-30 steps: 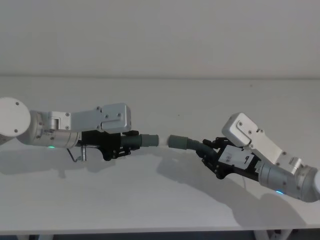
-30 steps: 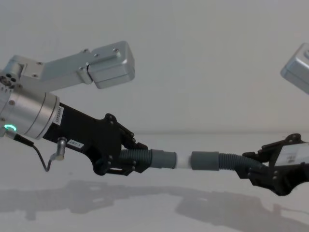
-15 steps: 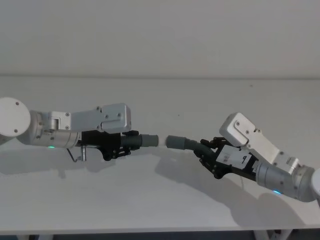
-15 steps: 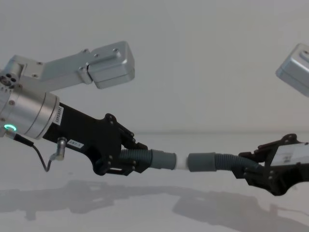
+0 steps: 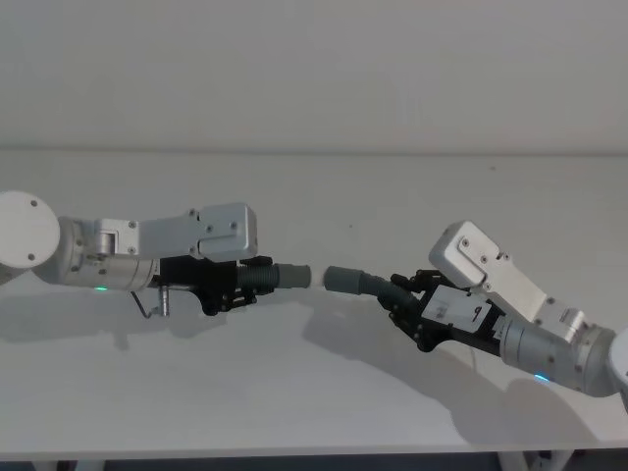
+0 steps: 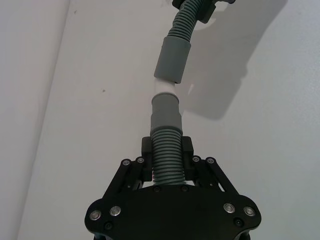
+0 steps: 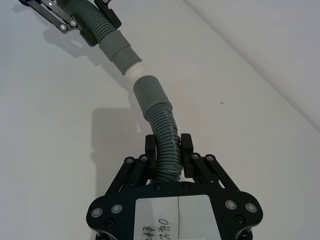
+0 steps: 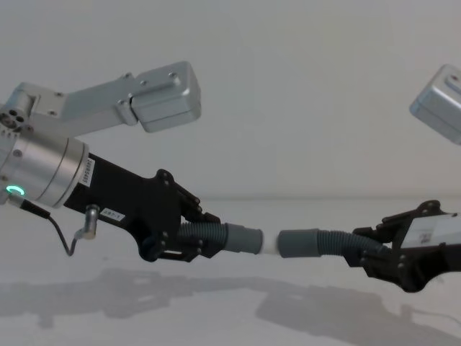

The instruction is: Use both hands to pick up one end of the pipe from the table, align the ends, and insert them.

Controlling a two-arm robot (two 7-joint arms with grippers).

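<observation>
Head view: two grippers, left gripper (image 5: 238, 287) and right gripper (image 5: 400, 300), each clamp one of two hose pieces above the table (image 5: 314, 392). Chest view: two cuffs (image 8: 243, 238) nearly meet, whitish spigot (image 8: 268, 244) between. Wrist views: jaws closed on ribbed hose.

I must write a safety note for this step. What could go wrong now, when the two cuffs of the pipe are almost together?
1. In the left wrist view the right cuff sits slightly tilted against the left cuff, so the whitish tip may catch on the rim instead of entering.
2. The right gripper holds its hose on the ribbed part behind a bend, so pushing may buckle the hose.
3. The left gripper also grips on ribs; the hose might slip back.
</observation>
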